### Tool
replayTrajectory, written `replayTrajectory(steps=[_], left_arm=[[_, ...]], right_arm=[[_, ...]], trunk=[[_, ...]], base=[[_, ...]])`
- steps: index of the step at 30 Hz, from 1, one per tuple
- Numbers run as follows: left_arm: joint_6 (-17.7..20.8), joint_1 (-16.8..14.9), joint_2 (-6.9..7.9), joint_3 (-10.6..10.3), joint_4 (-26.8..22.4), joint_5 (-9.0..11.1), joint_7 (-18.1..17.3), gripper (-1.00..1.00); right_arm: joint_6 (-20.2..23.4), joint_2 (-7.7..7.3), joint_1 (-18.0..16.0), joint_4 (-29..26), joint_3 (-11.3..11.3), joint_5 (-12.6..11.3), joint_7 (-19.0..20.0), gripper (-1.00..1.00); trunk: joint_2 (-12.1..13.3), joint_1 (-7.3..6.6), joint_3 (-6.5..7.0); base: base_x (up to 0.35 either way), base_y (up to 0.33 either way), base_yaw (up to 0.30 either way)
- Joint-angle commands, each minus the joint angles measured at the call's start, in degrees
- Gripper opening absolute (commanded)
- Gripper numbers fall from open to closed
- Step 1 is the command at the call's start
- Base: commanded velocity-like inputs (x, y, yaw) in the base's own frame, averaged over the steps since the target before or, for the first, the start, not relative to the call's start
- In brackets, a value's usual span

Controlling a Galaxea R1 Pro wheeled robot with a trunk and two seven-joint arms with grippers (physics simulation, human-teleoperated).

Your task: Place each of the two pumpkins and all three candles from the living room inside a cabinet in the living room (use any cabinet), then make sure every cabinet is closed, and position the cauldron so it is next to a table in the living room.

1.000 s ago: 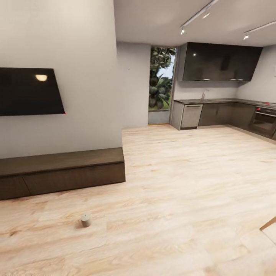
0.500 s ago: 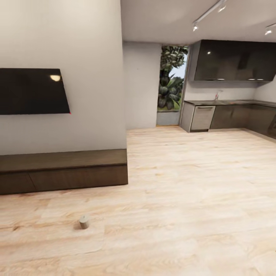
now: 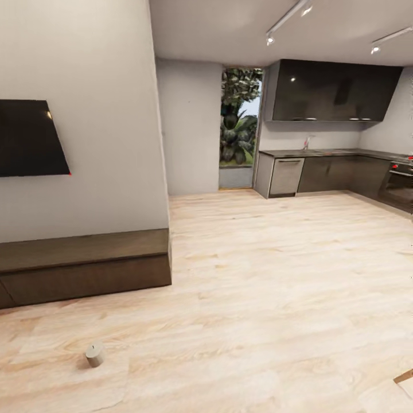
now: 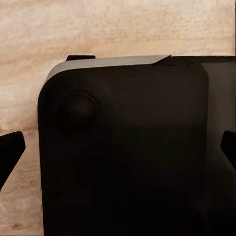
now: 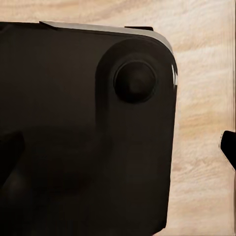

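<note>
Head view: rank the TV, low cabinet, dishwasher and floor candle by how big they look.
1. Cabinet
2. TV, close to the cabinet and cut off by the frame, so unsure
3. Dishwasher, farther away
4. Candle

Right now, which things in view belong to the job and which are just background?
For the job:
candle on the floor
low brown cabinet, closed

Not for the job:
wall TV
kitchen cabinets
dishwasher
oven

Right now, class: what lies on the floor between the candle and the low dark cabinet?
In the head view, nothing: only bare pale wood floor separates the candle from the cabinet.
</note>
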Motion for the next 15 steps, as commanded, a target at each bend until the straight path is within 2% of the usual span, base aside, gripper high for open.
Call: replayTrajectory(steps=[1,8,12,15], left_arm=[[-0.1,0.0,0.00,0.0,-0.1,0.0,-0.1,1.00],[-0.1,0.0,0.00,0.0,-0.1,0.0,-0.1,1.00],[-0.1,0.0,0.00,0.0,-0.1,0.0,-0.1,1.00],[-0.1,0.0,0.00,0.0,-0.1,0.1,-0.1,1.00]], right_arm=[[-0.2,0.00,0.0,0.1,0.0,0.0,0.0,1.00],[-0.2,0.00,0.0,0.1,0.0,0.0,0.1,1.00],[-0.2,0.00,0.0,0.1,0.0,0.0,0.1,1.00],[-0.2,0.00,0.0,0.1,0.0,0.0,0.1,1.00]], trunk=[[0.0,0.03,-0.05],[0.0,0.03,-0.05],[0.0,0.03,-0.05],[0.0,0.03,-0.05]], base=[[0.283,-0.197,-0.093],[0.303,-0.147,-0.030],[0.336,-0.004,-0.002],[0.285,0.151,0.000]])
